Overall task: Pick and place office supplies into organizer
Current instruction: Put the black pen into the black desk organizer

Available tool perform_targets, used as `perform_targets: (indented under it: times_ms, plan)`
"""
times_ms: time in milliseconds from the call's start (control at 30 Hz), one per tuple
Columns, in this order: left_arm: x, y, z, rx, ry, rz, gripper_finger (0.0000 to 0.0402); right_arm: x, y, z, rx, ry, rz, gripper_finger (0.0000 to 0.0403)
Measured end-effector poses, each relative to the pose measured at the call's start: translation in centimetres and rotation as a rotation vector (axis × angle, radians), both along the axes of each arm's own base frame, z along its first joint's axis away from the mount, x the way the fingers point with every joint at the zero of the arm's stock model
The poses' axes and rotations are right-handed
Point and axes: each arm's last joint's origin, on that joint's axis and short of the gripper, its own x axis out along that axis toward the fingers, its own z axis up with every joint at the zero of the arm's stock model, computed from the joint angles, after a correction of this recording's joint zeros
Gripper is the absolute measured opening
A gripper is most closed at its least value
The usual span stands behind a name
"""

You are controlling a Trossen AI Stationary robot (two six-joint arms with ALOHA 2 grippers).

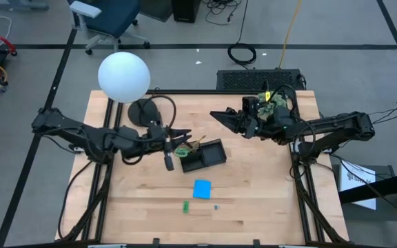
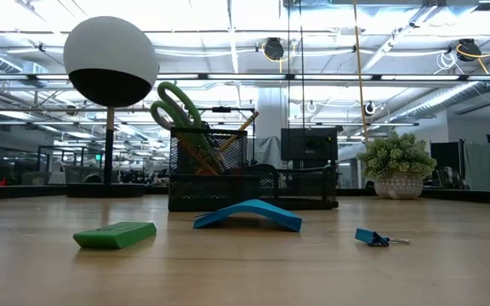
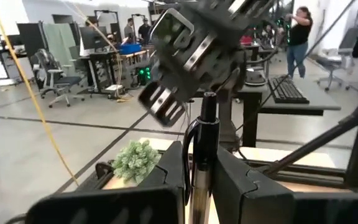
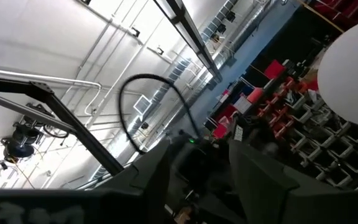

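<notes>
From the high view I have the left pincer [image 1: 182, 138] just over the near end of the organizer [image 1: 205, 155], with a black pen [image 1: 169, 160] upright between its fingertips. The scissors [image 1: 182, 150] and a pencil [image 1: 197, 142] already stand in the organizer, directly under the pincer. The blue note pad [image 1: 202, 189] lies on the surface [image 1: 136, 207] well clear of the pincer, toward the front, and the tiny green piece [image 1: 185, 206] sits farther out still. My right pincer [image 1: 220, 117] waits raised off to the other side of the organizer, near the plant [image 1: 276, 102]; its fingers stand apart with nothing between them.

The low view shows no pincer. The organizer [image 2: 253, 183] stands mid-surface with the green-handled scissors [image 2: 177, 109] and pencil [image 2: 238, 129] poking up; the note pad [image 2: 247, 214], arched, lies in front, the green piece [image 2: 115, 234] to one side and a small blue binder clip [image 2: 373, 237] to the other.

In the left wrist view my fingers [image 3: 241, 186] are closed on the pen [image 3: 202, 168], which runs up between them, with the right arm's pincer [image 3: 166, 106] beyond.

The right wrist view shows its own fingers [image 4: 260, 180] parted, empty, pointed at the ceiling.
</notes>
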Motion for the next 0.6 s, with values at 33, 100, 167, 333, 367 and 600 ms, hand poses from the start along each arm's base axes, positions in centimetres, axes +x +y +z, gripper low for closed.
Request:
perform_targets:
  times_ms: [33, 100, 167, 333, 367, 600]
  plan:
    - [0.2, 0.2, -0.7, -0.014, -0.020, -0.006, 0.0035, 0.0, 0.0, 0.0, 0.002, 0.000, 0.001, 0.0155]
    - [0.4, 0.6, -2.0, -0.044, -0.073, -0.014, 0.0035, 0.0, 0.0, 0.0, 0.004, -0.003, 0.001, 0.0156]
    - [0.4, 1.0, -3.5, -0.065, -0.127, -0.019, 0.0035, 0.0, 0.0, 0.0, 0.004, -0.002, 0.002, 0.0156]
    - [0.0, 2.2, -7.0, -0.082, -0.165, 0.013, 0.0035, 0.0, 0.0, 0.0, 0.014, -0.003, 0.007, 0.0157]
    - [-0.1, 2.4, -7.7, -0.092, -0.160, 0.019, 0.0035, 0.0, 0.0, 0.0, 0.019, -0.003, 0.009, 0.0157]
    - [-0.6, 4.1, -11.1, -0.128, -0.102, 0.040, 0.0035, 0.0, 0.0, 0.0, 0.022, -0.002, 0.009, 0.0152]
